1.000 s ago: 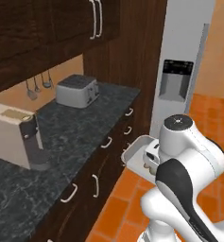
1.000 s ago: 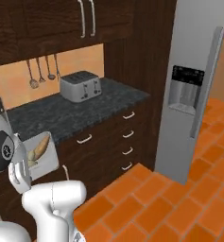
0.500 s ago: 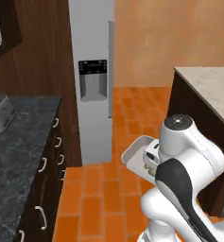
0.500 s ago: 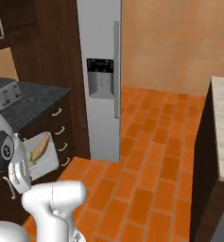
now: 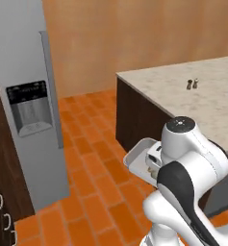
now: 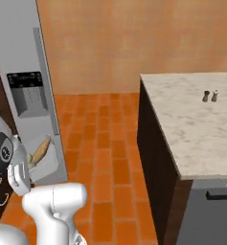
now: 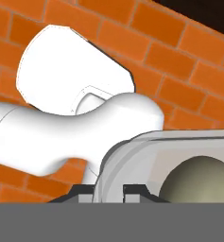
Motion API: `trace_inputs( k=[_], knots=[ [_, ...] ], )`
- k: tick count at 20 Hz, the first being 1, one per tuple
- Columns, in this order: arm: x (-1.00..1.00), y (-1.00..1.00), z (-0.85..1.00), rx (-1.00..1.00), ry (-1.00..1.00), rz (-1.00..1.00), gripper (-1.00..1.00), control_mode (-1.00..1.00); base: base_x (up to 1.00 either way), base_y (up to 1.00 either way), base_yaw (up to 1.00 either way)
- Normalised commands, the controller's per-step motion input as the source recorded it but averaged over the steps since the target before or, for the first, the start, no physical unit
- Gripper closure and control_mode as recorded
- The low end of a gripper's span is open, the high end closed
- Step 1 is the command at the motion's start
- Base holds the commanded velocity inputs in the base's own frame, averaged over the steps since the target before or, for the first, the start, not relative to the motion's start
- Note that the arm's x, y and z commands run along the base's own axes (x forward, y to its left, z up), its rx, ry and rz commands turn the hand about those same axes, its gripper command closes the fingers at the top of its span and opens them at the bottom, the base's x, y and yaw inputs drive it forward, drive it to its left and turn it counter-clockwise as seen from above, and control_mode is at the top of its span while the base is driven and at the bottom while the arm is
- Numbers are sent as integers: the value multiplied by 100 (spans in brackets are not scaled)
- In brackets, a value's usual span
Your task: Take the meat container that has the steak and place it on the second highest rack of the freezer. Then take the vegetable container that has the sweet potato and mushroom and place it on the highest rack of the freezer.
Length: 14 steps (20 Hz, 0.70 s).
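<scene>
Tool (image 7: pixel 108 190) pinching the tray (image 7: pixel 146 156) rim above orange brick floor (image 5: pixel 94 192), near open freezer (image 5: pixel 26 96)

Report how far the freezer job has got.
Done: cannot tell; the freezer door is open, hiding its racks. In hand: the end effector grips the vegetable container by its rim, sweet potato and mushroom inside. Left: setting it on the highest rack of the freezer.
</scene>
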Motion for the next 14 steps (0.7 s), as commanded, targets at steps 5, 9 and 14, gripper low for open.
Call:
trace_inputs(
  k=[5,9,14],
  knots=[
    [0,0,0,0,0,0,100,100,100,0,-41],
    [0,0,0,0,0,0,100,100,100,-9,-3],
    [0,0,0,0,0,0,100,100,100,-64,7]
  ],
)
